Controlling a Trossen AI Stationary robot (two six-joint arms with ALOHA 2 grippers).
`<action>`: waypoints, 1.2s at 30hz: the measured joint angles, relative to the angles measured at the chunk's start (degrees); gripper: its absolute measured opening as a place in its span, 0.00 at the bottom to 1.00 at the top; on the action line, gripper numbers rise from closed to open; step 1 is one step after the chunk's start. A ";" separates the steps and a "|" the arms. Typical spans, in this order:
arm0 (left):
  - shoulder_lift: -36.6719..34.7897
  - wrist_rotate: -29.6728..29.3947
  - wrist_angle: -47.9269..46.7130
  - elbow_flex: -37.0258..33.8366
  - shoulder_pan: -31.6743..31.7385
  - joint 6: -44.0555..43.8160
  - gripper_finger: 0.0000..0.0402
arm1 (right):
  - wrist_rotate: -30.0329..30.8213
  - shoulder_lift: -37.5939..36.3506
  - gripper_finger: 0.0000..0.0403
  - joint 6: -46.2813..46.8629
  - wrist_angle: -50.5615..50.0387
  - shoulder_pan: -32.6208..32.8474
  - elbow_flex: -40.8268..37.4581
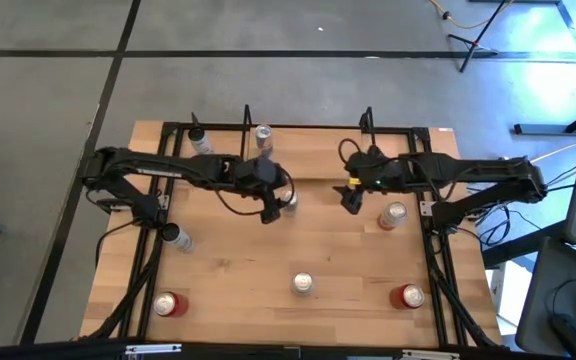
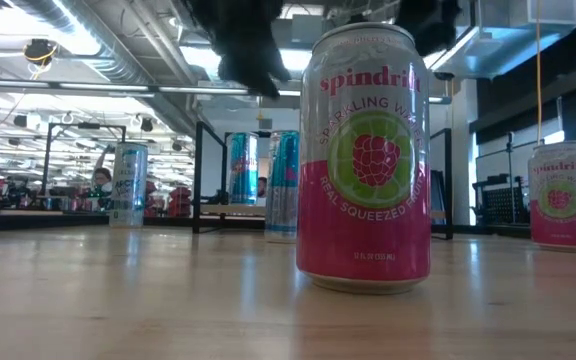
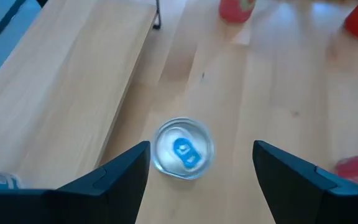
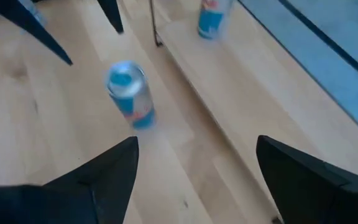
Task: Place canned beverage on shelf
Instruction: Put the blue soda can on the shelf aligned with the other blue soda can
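Observation:
A silver-and-blue canned beverage (image 1: 289, 203) (image 3: 183, 149) (image 4: 129, 93) stands upright on the table, just in front of the shelf (image 1: 313, 155) (image 3: 67, 81) (image 4: 253, 81). My left gripper (image 1: 271, 212) (image 3: 201, 147) hovers above and right beside it, open, with the can top showing between its fingers and nothing held. My right gripper (image 1: 351, 203) (image 4: 196, 140) is open and empty, a short way to the can's right. Another blue can (image 1: 263, 133) (image 4: 210, 18) stands on the shelf board near its left wire frame.
Several more cans stand about the table: a pink raspberry can (image 1: 303, 285) (image 2: 365, 160) at front centre, a pink one (image 1: 393, 215) by the right arm, red ones (image 1: 168, 303) (image 1: 408, 296) at the front corners, and silver ones (image 1: 178, 237) (image 1: 200, 140) on the left.

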 joint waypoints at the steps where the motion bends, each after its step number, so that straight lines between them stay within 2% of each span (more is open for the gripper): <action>1: 0.60 0.09 -0.11 0.00 0.42 0.44 0.67 | 0.00 -0.79 0.77 1.04 -0.01 0.00 -1.66; 10: 6.96 3.99 4.50 -0.02 2.87 0.66 0.67 | 0.01 -3.57 0.78 7.81 0.47 0.00 -11.42; 22: 10.43 4.72 5.05 0.00 2.83 0.19 0.67 | 0.79 -3.57 0.78 8.10 0.66 0.00 -12.49; 25: 10.44 4.51 4.58 0.00 2.89 0.22 0.62 | 1.99 -3.57 0.78 8.10 0.87 0.00 -12.49; 30: 10.36 5.35 2.91 0.04 3.55 0.80 0.49 | 3.16 -3.57 0.78 7.15 2.98 0.00 -12.49; 34: 9.33 6.27 2.38 0.04 3.63 3.16 0.49 | 3.48 -3.57 0.78 6.13 4.13 -0.02 -12.49; 36: 7.90 6.57 -0.93 0.40 3.77 3.66 0.49 | 3.48 -3.57 0.78 6.03 4.14 -0.02 -12.49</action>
